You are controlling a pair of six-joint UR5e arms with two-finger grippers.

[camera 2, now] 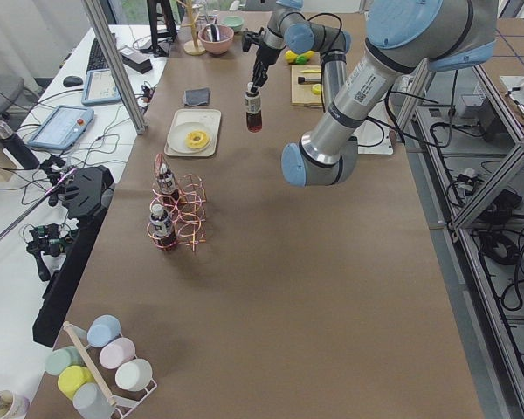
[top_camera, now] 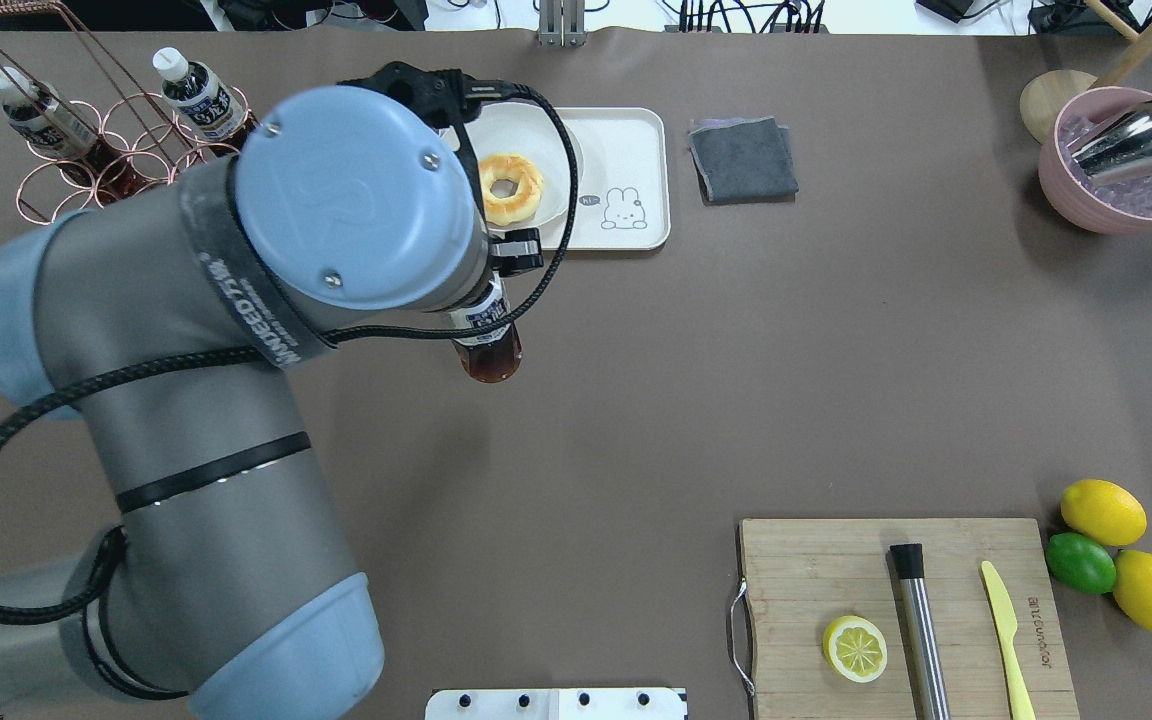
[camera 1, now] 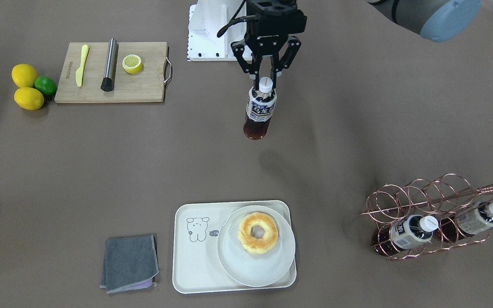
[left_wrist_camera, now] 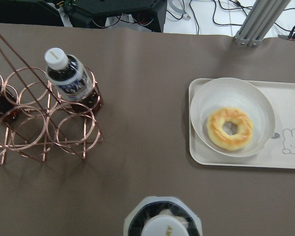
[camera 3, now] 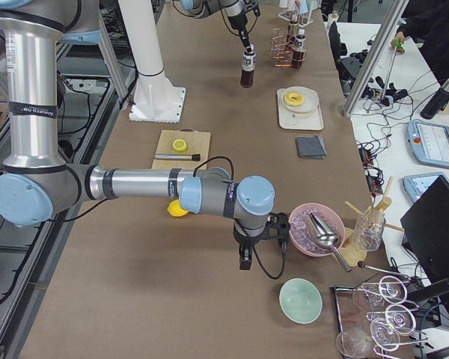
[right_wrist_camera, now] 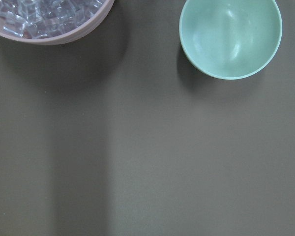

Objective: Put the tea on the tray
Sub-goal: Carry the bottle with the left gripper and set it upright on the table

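Brown matte cover over 1 long table [camera 1: 357,141], with aluminium frame posts and cable-strewn side benches around it. I log the following.

Item 1, tea [camera 1: 260,109]: hangs in the air over the middle of the table, and its shadow lies apart from it on the cover. Its long axis is close to vertical, with the white cap up and the dark base pointing down at the table. I place it between the robot's base and the tray [camera 1: 191,265], well apart from the tray.

Item 2, left gripper [camera 1: 266,78]: points down, jaws clamped on the tea at its cap and neck.

Item 3, tray: carries 1 round plate [camera 1: 246,267] with 1 doughnut [camera 1: 258,233] toward one end. The line-drawn rabbit is at the other end.

Item 4, right gripper [camera 3: 243,258]: hovers well above the table beside the pink bowl [camera 3: 308,232] of ice and near a green bowl [right_wrist_camera: 230,37]. I cannot tell how its jaws stand.

Item 5, wire rack [camera 1: 422,201]: holds 2 more bottles [camera 1: 413,233], tilted, well apart from the tea.
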